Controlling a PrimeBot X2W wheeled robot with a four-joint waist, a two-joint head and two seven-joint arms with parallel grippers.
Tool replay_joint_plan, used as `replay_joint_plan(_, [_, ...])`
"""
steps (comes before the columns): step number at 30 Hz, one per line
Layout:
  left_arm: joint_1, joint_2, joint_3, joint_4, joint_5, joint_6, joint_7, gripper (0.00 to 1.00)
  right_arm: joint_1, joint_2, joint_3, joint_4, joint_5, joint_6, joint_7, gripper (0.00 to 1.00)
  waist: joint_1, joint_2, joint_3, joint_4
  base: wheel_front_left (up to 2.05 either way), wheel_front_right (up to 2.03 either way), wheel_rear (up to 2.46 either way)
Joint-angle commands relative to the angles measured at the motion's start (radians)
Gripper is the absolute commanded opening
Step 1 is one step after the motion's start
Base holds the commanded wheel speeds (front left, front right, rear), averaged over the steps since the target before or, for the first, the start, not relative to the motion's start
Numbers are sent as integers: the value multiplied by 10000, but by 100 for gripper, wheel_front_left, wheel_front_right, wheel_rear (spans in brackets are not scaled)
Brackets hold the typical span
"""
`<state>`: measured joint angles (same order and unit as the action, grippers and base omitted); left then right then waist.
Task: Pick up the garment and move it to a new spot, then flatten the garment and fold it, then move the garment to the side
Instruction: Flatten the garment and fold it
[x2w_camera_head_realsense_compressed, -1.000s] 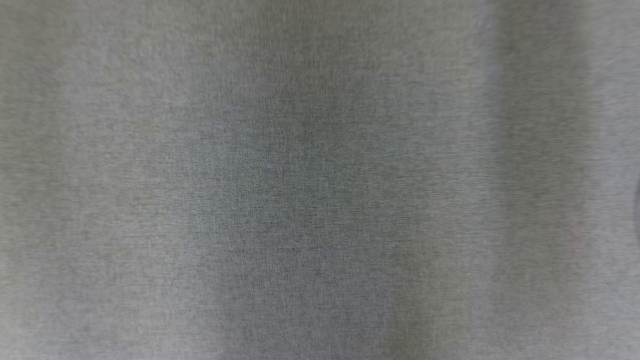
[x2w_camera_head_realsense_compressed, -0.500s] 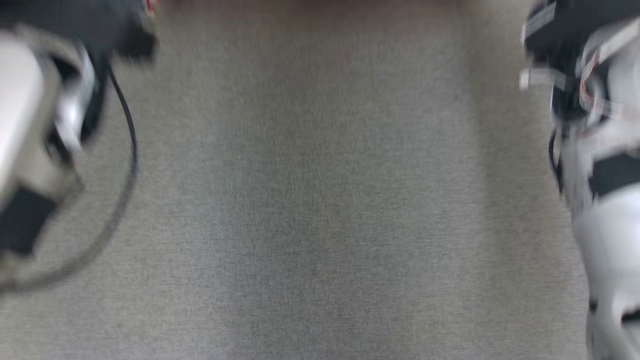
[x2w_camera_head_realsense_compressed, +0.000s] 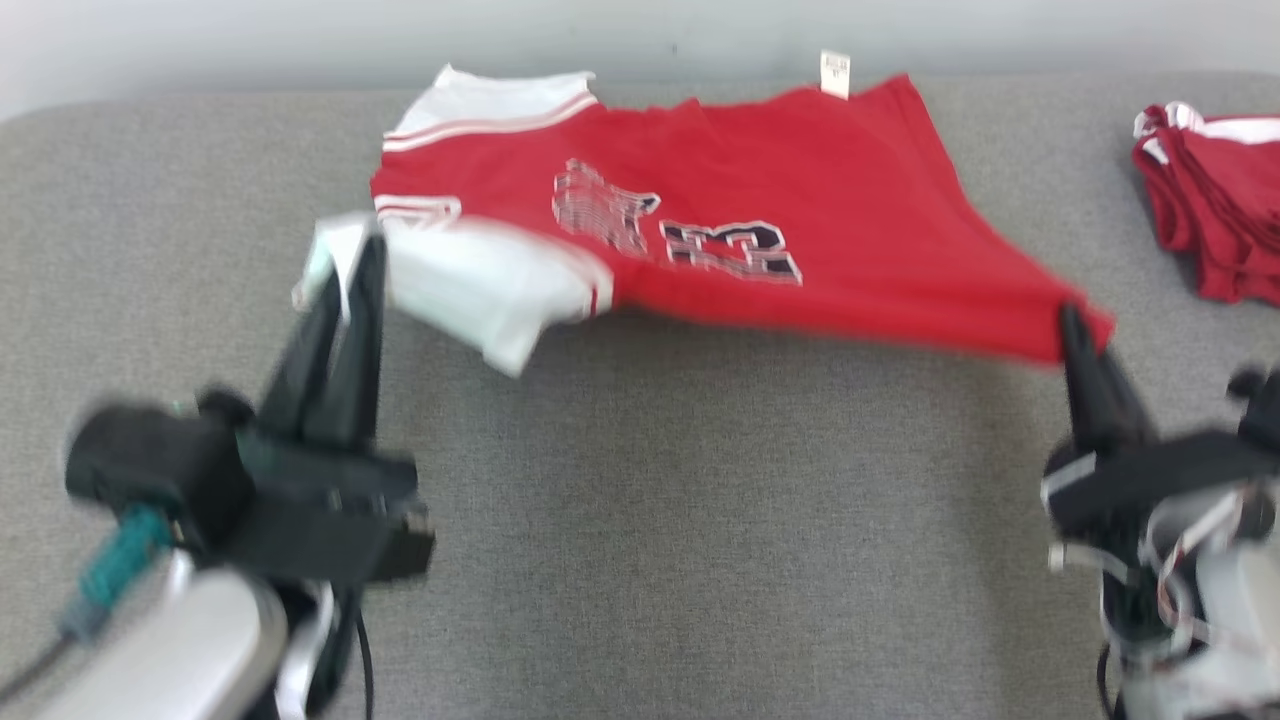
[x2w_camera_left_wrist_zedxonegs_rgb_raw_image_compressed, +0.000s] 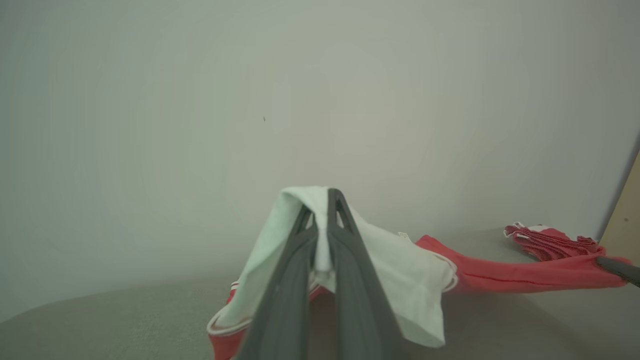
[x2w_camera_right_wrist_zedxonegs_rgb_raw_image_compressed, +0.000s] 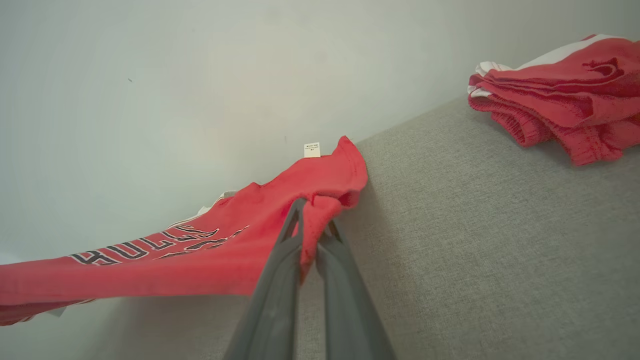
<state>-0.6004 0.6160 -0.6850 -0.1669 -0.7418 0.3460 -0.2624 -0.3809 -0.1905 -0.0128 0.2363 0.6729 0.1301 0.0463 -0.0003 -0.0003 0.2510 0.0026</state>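
View lifted from grey weave (x2w_camera_head_realsense_compressed: 700, 520) to a red jersey (x2w_camera_head_realsense_compressed: 850, 230).
Left gripper (x2w_camera_head_realsense_compressed: 352, 250) pinches its white sleeve (x2w_camera_head_realsense_compressed: 480, 290), nine o'clock; right gripper (x2w_camera_head_realsense_compressed: 1070, 322) clamps the hem (x2w_camera_head_realsense_compressed: 990, 335), three.

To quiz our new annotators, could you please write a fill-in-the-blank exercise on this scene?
The left claw is shut on the ____ sleeve of the jersey.
The right claw pinches ____ fabric.
The folded pile lies toward the robot's ____ side.
The work surface is ____.
Missing: white; red; right; grey.
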Motion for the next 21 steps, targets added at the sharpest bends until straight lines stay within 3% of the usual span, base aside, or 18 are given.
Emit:
replay_joint_plan(1, [534,-64,60,-169,21,138,-30,0,508,123,-142,-262,-102,3,88,0,3,3,-249,32,0,0,0])
replay_joint_plan(11, [3983,-559,156,-667,7,444,-30,0,3568,1016,-1177,-1353,-493,3,597,0,3,3,-1119,152,0,0,0])
replay_joint_plan(21, [6443,-1451,-37,102,-26,9,-31,0,5478,1281,-2024,-1634,-1044,3,1062,0,3,3,-2092,502,0,0,0])
